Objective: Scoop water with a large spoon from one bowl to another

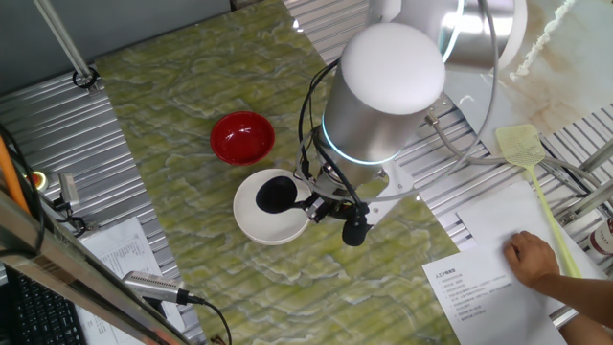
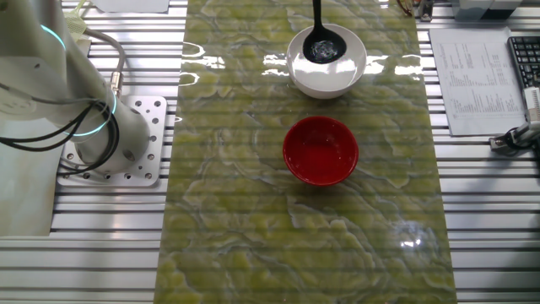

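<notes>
The large spoon (image 1: 275,195) sat with its round black scoop down inside the white bowl (image 1: 251,222), and in the other fixed view the scoop (image 2: 321,49) showed a wet glint, low in the bowl (image 2: 327,69) with the thin handle rising straight out of frame. So this looked like the dip, the fill stage of the scoop.

The pincer (image 1: 321,204) was just off the bowl's rim, on the arm's side, and it appeared clamped on the spoon's handle, though the big silver joint hid most of the fingers, so the exact grip could not be read. The red tip of the handle was not visible.

The red bowl (image 1: 242,136) stood beyond the white one from the pincer, near but not touching, and in the other fixed view (image 2: 321,149) any water in it was too hard to judge. The green marbled worktop (image 1: 192,96) carried both.

To do this step well, I reckoned the scoop needed to level out under the surface before lifting, then rise straight and slow, mouth up, clearing the white rim cleanly. Any tilt on the short crossing would spill onto the worktop. A person's hand (image 1: 533,259) rested on papers well away behind the pincer, beside a yellow fly swatter (image 1: 519,145).
</notes>
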`<state>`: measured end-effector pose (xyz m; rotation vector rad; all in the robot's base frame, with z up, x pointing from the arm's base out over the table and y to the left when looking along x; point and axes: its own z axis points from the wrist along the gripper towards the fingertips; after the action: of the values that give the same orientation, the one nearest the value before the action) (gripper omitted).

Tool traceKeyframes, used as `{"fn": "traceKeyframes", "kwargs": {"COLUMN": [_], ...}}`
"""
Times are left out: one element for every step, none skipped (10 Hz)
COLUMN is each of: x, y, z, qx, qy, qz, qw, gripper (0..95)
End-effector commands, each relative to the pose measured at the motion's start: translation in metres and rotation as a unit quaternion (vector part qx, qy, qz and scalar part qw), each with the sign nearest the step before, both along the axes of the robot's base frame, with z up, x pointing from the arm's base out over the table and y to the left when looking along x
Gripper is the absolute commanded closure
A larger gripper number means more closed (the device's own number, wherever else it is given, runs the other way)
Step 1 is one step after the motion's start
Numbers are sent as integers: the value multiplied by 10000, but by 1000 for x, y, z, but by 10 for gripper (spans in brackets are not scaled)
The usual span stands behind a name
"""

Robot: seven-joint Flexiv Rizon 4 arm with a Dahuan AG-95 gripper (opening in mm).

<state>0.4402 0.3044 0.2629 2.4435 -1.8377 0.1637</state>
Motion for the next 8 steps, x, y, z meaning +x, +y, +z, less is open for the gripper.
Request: {"fn": "traceKeyframes", "kwargs": {"x": [0,0,1,1,1,2,2,3], "y": [-1,-3,-6,-9,-11,-15,-20,-24], "z": [1,2,3,4,5,7,9,11], "qx": [-10,-37,-44,-39,-33,-48,-49,-52], "qy": [-40,-60,-83,-103,-110,-146,-155,-150], "qz": [-28,-31,-54,-71,-80,-103,-85,-66], "qw": [10000,10000,9999,9999,9999,9998,9998,9999], "gripper": [950,950,950,950,950,950,950,950]}}
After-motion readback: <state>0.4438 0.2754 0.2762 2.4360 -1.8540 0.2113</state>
